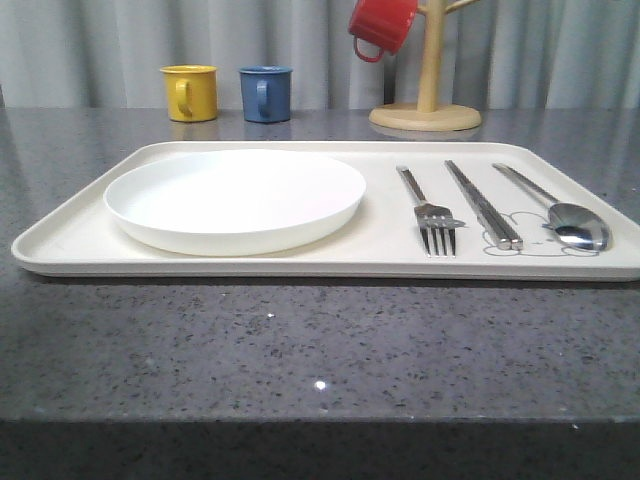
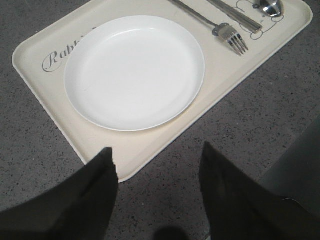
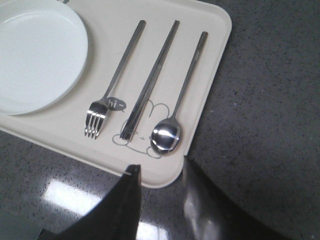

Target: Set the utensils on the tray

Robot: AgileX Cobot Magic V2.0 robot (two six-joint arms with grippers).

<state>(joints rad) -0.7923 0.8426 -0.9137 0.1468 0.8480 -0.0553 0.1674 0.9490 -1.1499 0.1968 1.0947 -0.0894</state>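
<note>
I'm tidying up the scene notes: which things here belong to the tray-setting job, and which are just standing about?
Part of the job:
- large cream rectangular tray
- shallow round white plate
- silver metal four-tined fork
- pair of flat metal chopsticks
- metal spoon

Just standing about:
- yellow mug
- blue mug
- red mug hanging on the wooden mug stand

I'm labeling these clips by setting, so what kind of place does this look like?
Probably a kitchen or dining counter mock-up: a speckled dark stone countertop, a wooden mug tree with a red mug, and a place setting on a cream tray.
</note>
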